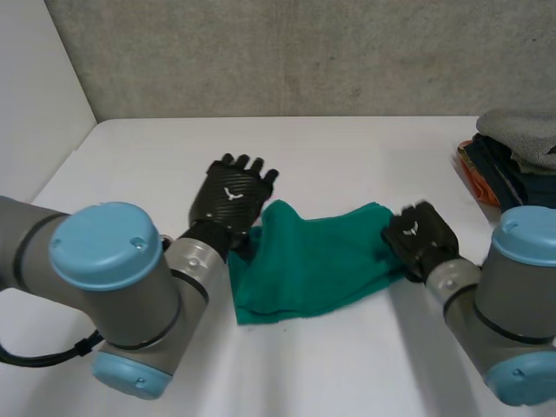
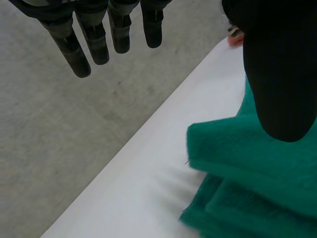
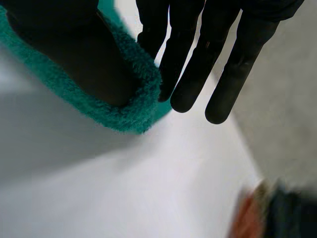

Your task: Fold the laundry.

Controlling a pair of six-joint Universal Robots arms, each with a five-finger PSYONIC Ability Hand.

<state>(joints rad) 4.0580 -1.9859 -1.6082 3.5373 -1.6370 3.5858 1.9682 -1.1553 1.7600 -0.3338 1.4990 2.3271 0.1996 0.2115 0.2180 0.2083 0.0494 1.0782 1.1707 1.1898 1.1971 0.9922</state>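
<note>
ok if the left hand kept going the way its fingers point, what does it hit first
Likely nothing on the white table: the left hand points away from the green terry cloth, over bare tabletop, toward the grey concrete wall.

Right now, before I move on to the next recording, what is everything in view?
green cloth: one, green, partly folded, mid-table between the hands.
laundry pile: one, grey, dark blue and orange, at the table's right edge.
table: one, white, under everything.
wall: one, grey, behind the table.
arms: two, grey with light-blue caps, at the near side.
left hand: one, black, open, at the cloth's left corner.
right hand: one, black, pinching the cloth's right corner.
</note>
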